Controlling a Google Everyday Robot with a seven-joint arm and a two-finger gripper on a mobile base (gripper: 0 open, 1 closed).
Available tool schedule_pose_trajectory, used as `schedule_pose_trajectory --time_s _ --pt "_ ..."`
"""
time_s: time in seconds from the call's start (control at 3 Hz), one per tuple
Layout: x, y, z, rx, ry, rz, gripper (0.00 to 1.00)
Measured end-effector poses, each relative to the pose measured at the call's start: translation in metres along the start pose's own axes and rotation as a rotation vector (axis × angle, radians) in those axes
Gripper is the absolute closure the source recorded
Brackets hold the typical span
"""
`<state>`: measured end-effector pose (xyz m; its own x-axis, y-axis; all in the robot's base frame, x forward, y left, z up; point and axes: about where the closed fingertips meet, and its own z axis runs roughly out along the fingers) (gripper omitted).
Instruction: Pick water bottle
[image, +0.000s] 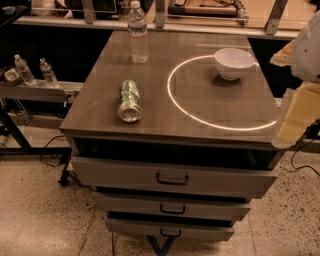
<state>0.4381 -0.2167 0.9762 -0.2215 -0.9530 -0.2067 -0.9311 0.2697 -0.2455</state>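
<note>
currently the bottle (137, 32) is standing upright at the counter's (200, 100) far left, well apart from the end effector (300, 112) sitting at the right edge, whose grip is open, so i am judging a level, mid-body approach past the lying can (130, 100) safest.

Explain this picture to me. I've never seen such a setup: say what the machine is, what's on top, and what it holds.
One camera looks down on a drawer cabinet. The pale shapes at the right edge belong to a one-armed mobile robot; its gripper hangs there, beside the cabinet, with nothing visibly held. On top: the water bottle, upright at the back left, a green can lying on its side, and a white bowl. The bright ring looks like reflected light.
</note>
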Motion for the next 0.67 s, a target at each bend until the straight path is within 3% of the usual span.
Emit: schedule_pose_trajectory --time_s 0.33,0.67 --pt "0.0 0.0 0.0 0.0 0.0 0.0 0.0" --pt "-0.042 -0.035 0.033 0.008 -0.108 -0.051 0.0"
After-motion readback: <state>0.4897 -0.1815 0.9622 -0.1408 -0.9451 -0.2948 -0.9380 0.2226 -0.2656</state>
